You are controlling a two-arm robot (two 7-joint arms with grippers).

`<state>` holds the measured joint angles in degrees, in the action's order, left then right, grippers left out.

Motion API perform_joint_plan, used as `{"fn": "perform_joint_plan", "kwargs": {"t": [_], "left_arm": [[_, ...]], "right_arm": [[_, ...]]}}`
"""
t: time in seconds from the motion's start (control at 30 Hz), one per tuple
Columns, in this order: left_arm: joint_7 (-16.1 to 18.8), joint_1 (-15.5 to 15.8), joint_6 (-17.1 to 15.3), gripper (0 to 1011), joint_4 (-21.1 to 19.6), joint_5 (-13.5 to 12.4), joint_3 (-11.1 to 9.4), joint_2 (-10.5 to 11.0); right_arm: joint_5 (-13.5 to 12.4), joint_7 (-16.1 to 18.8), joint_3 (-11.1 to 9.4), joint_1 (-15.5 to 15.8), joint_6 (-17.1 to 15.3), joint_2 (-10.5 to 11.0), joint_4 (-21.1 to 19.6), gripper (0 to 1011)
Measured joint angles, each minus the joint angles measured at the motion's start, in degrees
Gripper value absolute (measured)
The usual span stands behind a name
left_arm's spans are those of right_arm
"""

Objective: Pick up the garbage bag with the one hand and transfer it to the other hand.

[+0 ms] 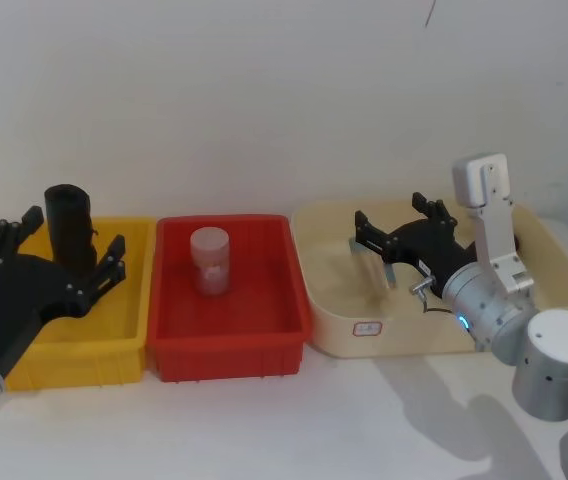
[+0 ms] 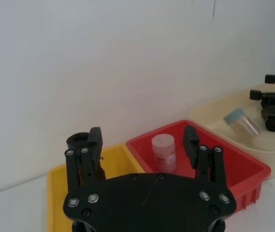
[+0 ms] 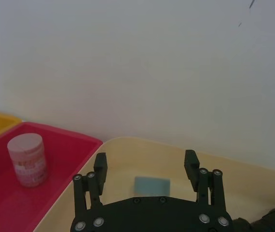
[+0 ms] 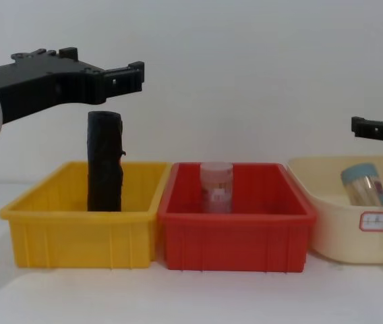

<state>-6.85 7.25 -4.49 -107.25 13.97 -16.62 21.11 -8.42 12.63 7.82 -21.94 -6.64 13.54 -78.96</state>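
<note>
The garbage bag (image 1: 68, 226) is a tight black roll standing upright at the back of the yellow bin (image 1: 114, 345), taller than the bin's wall (image 4: 104, 162). My left gripper (image 1: 74, 235) hovers open just above the roll's top (image 4: 107, 62), touching nothing. In the left wrist view the roll (image 2: 77, 141) shows behind one finger of that gripper (image 2: 143, 140). My right gripper (image 1: 390, 212) hangs open and empty over the beige tub (image 1: 334, 325); it is seen at the right edge of the chest view (image 4: 380, 128) and spread wide in its own wrist view (image 3: 145, 166).
A red bin (image 1: 229, 350) between the yellow bin and the beige tub holds a pale pink-labelled jar (image 1: 210, 260). A clear bottle with a blue cap (image 4: 365, 183) lies in the beige tub. A white wall stands close behind the bins; bare table lies in front.
</note>
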Motion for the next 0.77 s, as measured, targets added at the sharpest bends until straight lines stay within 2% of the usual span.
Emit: {"fn": "perform_joint_plan", "kwargs": {"t": [0.07, 0.47, 0.77], "left_arm": [[0.00, 0.00, 0.00, 1001, 0.00, 0.00, 0.00, 0.00], [0.00, 0.00, 0.00, 1001, 0.00, 0.00, 0.00, 0.00], [0.00, 0.00, 0.00, 1001, 0.00, 0.00, 0.00, 0.00]], "right_arm": [[-0.03, 0.05, -0.09, 0.33, -0.23, 0.06, -0.50, 1001], [-1.49, 0.45, -0.78, 2.12, -1.06, 0.35, -4.29, 1001], [-2.05, 0.57, -0.98, 2.73, -1.34, 0.43, -5.70, 1000]]}}
